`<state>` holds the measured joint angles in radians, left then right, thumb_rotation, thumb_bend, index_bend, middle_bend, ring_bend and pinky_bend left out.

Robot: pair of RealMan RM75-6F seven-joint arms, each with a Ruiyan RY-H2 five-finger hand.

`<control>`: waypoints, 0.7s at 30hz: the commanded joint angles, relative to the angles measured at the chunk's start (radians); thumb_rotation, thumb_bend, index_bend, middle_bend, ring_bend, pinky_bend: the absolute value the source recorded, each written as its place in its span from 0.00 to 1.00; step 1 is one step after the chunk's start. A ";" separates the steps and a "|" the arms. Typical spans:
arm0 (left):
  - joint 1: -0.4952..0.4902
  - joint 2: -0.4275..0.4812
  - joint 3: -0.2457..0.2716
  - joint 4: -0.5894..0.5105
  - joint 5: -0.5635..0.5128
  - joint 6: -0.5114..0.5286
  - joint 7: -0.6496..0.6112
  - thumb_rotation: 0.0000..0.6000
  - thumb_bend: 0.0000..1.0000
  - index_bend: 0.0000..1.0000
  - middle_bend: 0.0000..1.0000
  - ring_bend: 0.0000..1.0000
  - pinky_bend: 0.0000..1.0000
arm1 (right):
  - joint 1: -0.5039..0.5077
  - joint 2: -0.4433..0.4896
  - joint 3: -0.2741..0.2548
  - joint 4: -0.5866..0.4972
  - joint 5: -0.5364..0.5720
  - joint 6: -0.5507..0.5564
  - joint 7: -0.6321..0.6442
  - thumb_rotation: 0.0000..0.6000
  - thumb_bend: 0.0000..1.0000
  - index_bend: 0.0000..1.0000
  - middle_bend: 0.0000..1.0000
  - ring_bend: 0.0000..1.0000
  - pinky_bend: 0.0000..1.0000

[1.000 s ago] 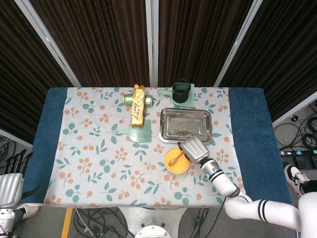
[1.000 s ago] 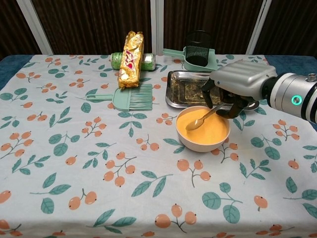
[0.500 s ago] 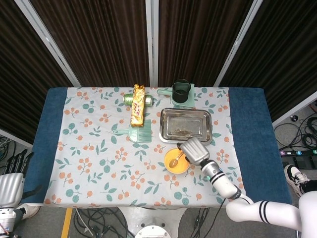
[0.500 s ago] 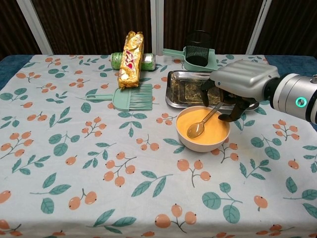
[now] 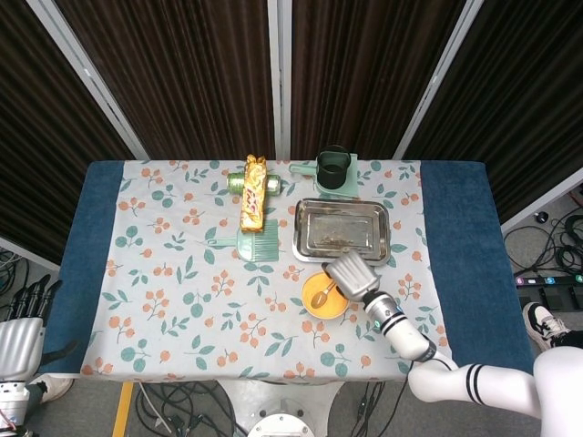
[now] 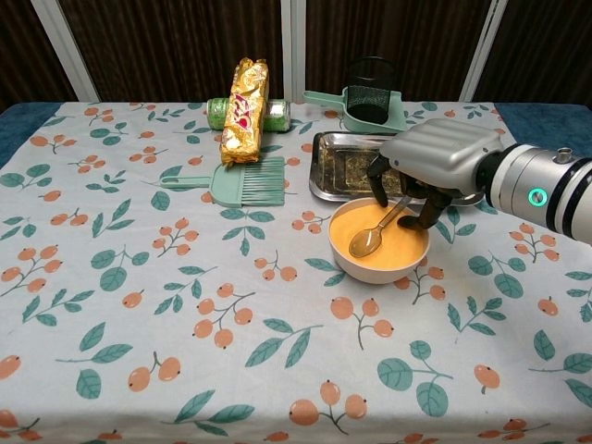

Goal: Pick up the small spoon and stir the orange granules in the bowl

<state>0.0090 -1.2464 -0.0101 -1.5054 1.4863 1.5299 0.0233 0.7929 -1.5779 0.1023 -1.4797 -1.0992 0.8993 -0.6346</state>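
On the floral tabletop [image 6: 139, 305], the right hand [image 6: 435, 166] grips the small spoon [image 6: 375, 233], its tip resting on top of the orange granules in the bowl [image 6: 379, 268]; a hard sweep could flick granules over the rim.

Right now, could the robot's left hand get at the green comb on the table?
Probably not soon: the left hand sits off the table's left edge, far from the green comb. Nothing blocks the path, though.
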 commanded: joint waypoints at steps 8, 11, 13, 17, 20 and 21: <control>0.003 -0.004 0.000 0.009 -0.003 0.000 -0.006 1.00 0.00 0.11 0.08 0.05 0.08 | 0.009 -0.007 -0.003 0.002 0.012 0.005 -0.010 1.00 0.33 0.52 0.97 1.00 1.00; 0.003 -0.006 0.000 0.012 -0.003 -0.001 -0.009 1.00 0.00 0.11 0.08 0.05 0.08 | 0.011 -0.009 -0.005 0.002 0.016 0.008 -0.014 1.00 0.33 0.52 0.97 1.00 1.00; 0.004 -0.007 0.000 0.015 -0.004 -0.001 -0.010 1.00 0.00 0.11 0.08 0.05 0.08 | 0.013 -0.010 -0.008 0.004 0.019 0.007 -0.020 1.00 0.33 0.52 0.97 1.00 1.00; 0.005 -0.008 -0.001 0.017 -0.005 0.000 -0.015 1.00 0.00 0.11 0.08 0.05 0.08 | 0.015 -0.012 -0.014 0.005 0.023 0.008 -0.028 1.00 0.33 0.52 0.97 1.00 1.00; 0.005 -0.009 0.000 0.019 -0.004 0.000 -0.017 1.00 0.00 0.11 0.08 0.05 0.08 | 0.017 -0.014 -0.014 0.005 0.024 0.009 -0.028 1.00 0.33 0.52 0.97 1.00 1.00; 0.006 -0.009 0.000 0.020 -0.004 0.000 -0.019 1.00 0.00 0.11 0.08 0.05 0.08 | 0.018 -0.014 -0.015 0.005 0.024 0.008 -0.028 1.00 0.33 0.52 0.98 1.00 1.00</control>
<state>0.0146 -1.2550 -0.0100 -1.4857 1.4819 1.5295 0.0050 0.8108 -1.5920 0.0870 -1.4746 -1.0756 0.9073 -0.6624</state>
